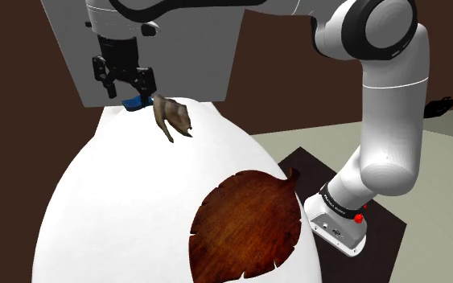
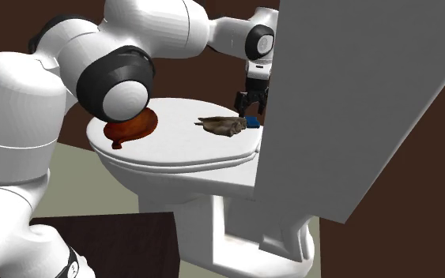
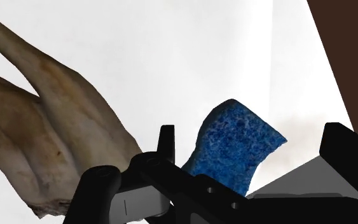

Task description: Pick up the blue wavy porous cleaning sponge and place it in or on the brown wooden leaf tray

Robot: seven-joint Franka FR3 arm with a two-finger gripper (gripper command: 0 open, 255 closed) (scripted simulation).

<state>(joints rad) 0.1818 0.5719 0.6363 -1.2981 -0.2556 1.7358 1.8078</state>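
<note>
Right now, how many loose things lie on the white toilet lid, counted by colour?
Blue: 1, the sponge
Dark brown: 1, the leaf tray
Tan: 1, the knobbly object
Total: 3

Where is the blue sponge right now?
In the shoulder view's upper left, the blue sponge lies on the toilet lid under the claw, beside a brown twisted object.

White toilet lid point(image 1: 112, 185) filled lower left of shoulder view. Brown leaf tray point(image 1: 245, 225) lay flat on it, lower centre. Tan forked lump point(image 1: 174, 118) lay upper centre. Blue sponge point(image 1: 134, 103) sat just left of lump, at lid's upper edge.
</note>
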